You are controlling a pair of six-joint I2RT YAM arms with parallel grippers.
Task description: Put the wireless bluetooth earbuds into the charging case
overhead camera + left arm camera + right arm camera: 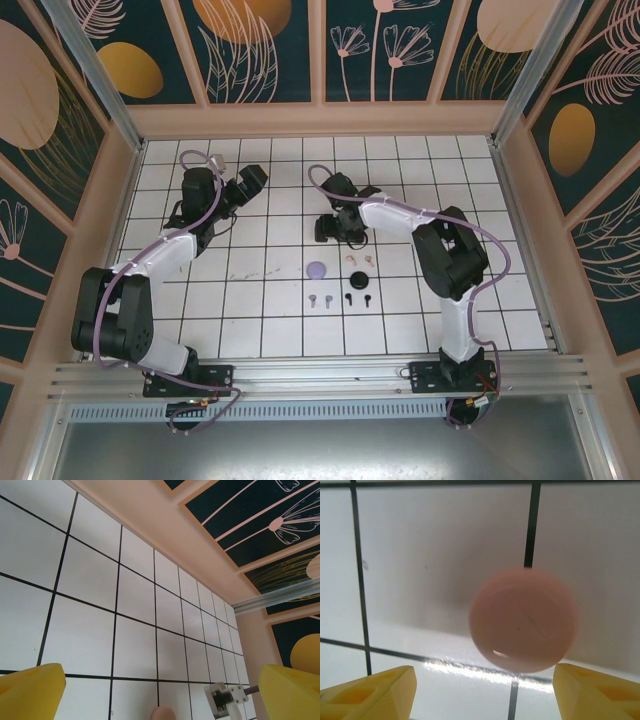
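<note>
Dead ahead of my right gripper (482, 687): round pink disc case (524, 620), gap on the left side only. Clutter on the white tiled counter (250, 330) nearer me: lilac disc case (317, 269), black disc case (360, 280), tiny stemmed earbuds (350, 258). Near-left tiles free.
</note>
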